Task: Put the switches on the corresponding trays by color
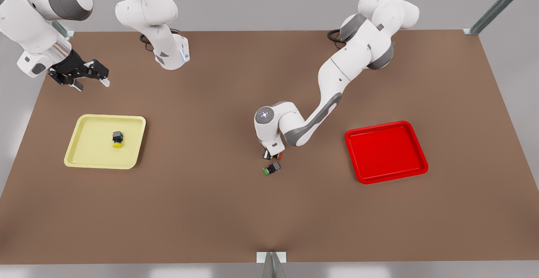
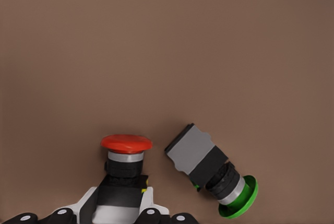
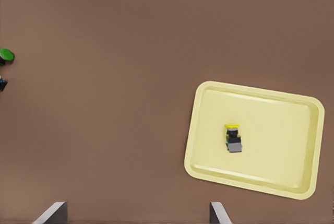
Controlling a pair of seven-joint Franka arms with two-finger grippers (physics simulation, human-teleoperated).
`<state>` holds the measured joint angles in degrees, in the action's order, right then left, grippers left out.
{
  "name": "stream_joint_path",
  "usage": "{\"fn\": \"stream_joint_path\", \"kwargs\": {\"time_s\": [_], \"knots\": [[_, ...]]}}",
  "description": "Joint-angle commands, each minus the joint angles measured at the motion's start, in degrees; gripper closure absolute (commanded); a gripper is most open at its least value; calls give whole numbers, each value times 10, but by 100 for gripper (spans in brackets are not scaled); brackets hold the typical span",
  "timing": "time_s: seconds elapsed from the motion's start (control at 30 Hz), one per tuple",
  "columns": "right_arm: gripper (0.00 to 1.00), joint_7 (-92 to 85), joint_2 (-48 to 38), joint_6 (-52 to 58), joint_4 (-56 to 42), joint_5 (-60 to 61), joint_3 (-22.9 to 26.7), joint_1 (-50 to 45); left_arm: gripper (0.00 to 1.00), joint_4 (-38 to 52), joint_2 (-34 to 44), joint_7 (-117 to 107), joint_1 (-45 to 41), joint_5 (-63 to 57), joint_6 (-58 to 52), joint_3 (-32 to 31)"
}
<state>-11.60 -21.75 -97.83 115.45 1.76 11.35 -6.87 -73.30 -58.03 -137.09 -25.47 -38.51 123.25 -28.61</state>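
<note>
**Red switch in the left gripper's grasp, yellow switch in its tray**

While the brown tabletop (image 1: 210, 210) carries both trays well apart, the left gripper (image 1: 272, 156) is down near the table's middle, its fingers (image 2: 147, 198) closed on the dark body of the small red-capped push-button switch (image 2: 125, 156). Just beside it, on the near side in the front view, lies the like green-capped switch (image 1: 271, 169), tipped on its side on the table.

The shallow bright red square plastic tray (image 1: 385, 151) sits toward the front view's right, apart from the gripper. The shallow pale yellow square plastic tray (image 1: 105, 141) sits toward the front view's left, and the small yellow-capped switch with its dark boxy body (image 1: 118, 139) lies inside it, near its centre.

The right gripper (image 1: 84, 81) hangs above the table at the far left, beyond the yellow tray, its fingers spread apart and holding nothing; that arm waits.
</note>
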Motion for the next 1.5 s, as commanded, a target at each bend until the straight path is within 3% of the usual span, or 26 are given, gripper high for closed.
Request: {"fn": "stream_joint_path", "kwargs": {"time_s": [0.0,0.83,0.93,1.17,1.3,1.47], "knots": [[0,0,1,0,0,0,0,-2,45,0,0,0,0,0,0,0],[0,-15,-1,8,4,0,-4,-2,45,-29,12,9,1,3,6,1],[0,-15,-1,8,4,0,-4,-2,51,-29,10,7,1,2,8,1],[0,-15,0,7,4,0,-5,-2,51,-49,42,27,11,12,2,1],[0,-15,-2,9,3,0,-5,-2,50,-129,138,173,30,142,13,60],[0,-15,-1,8,4,1,-5,-2,50,-175,195,334,35,237,12,136]]}}
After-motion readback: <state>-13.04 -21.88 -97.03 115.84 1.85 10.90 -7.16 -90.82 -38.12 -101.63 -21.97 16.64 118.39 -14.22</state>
